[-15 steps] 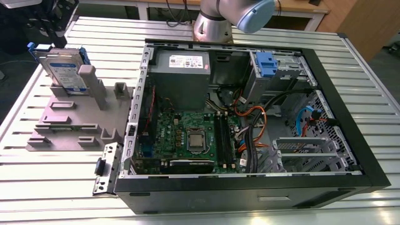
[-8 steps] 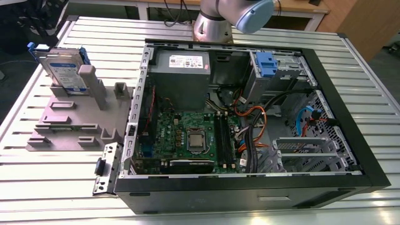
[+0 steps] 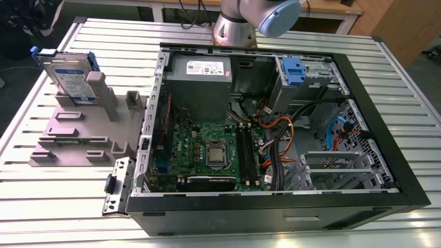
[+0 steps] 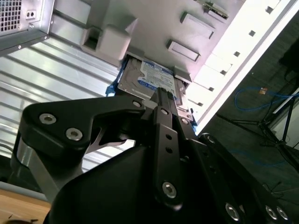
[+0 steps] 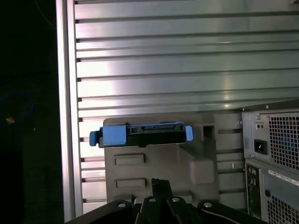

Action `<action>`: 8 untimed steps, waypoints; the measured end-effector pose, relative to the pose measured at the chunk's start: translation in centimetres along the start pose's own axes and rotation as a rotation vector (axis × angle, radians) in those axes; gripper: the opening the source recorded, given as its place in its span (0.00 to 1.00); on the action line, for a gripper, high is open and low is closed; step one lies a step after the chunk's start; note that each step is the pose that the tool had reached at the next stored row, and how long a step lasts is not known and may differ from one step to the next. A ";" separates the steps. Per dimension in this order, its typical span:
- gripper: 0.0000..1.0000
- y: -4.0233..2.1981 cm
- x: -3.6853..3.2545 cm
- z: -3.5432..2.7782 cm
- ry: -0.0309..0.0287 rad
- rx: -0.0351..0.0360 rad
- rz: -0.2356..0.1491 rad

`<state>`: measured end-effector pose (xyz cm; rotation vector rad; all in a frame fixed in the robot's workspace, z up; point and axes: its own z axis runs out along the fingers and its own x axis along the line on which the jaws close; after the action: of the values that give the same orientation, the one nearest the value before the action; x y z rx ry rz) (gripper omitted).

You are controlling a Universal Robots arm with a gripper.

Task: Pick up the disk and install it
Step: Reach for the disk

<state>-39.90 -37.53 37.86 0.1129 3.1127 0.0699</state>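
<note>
Slatted table (image 3: 62, 206); disk (image 3: 69, 77) stands upright in grey stand (image 3: 76, 135).

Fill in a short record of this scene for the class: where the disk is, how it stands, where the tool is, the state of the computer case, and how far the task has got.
disk: stands on edge in a slot of the grey holder
holder position: on the slatted table, to the exterior view's left of the case
tool: close to the disk in both wrist views, not holding it
computer case: lies open, motherboard exposed
task progress: disk not yet picked up, not installed
</note>
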 end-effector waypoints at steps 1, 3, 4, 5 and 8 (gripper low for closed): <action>0.11 0.12 0.21 0.04 0.0000 0.0000 0.000; 0.11 0.33 0.62 0.11 0.0001 0.0000 0.000; 0.11 0.41 0.85 0.15 0.0000 0.0000 0.001; 0.11 0.49 1.11 0.19 0.0000 0.0000 0.001; 0.11 0.71 1.77 0.30 -0.0001 0.0000 0.002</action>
<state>-41.61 -36.68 37.55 0.1165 3.1125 0.0699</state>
